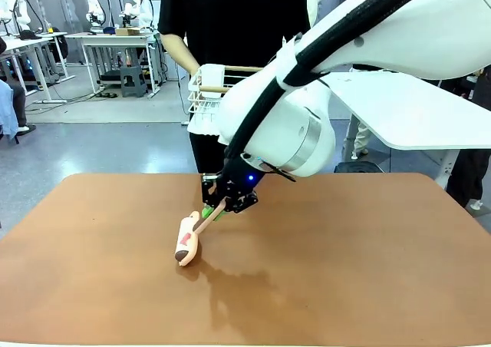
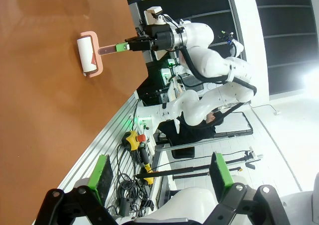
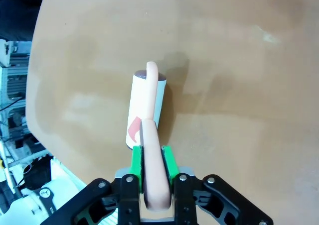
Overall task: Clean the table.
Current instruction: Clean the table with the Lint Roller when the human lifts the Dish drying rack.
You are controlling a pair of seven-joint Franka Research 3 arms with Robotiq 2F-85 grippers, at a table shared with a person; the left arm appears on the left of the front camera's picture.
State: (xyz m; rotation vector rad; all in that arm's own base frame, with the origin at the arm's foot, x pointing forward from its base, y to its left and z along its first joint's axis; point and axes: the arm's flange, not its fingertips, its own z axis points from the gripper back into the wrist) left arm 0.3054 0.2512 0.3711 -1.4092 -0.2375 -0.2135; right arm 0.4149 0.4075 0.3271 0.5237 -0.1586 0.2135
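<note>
Terracotta-brown and matte, one worktop point(image 1: 368, 270) spans the front view, its far corners rounded. Off its side edge, in the left wrist view, the left tool point(image 2: 160, 177) stands wide, its two green pads well apart. White workbenches point(image 1: 115, 44) stand in the room at far left. Left of the worktop's middle sits one lint roller point(image 1: 187, 243), white roll down on the surface, with one red mark on it too small to read. Its pink handle slants up to the right. The right tool point(image 1: 217, 209) is clamped narrow on that handle, one green pad on either side. Behind it, at the far edge, one person point(image 1: 230, 9) in black holds one white wire rack point(image 1: 201, 94). One white-topped table point(image 1: 414, 109) stands at right.
</note>
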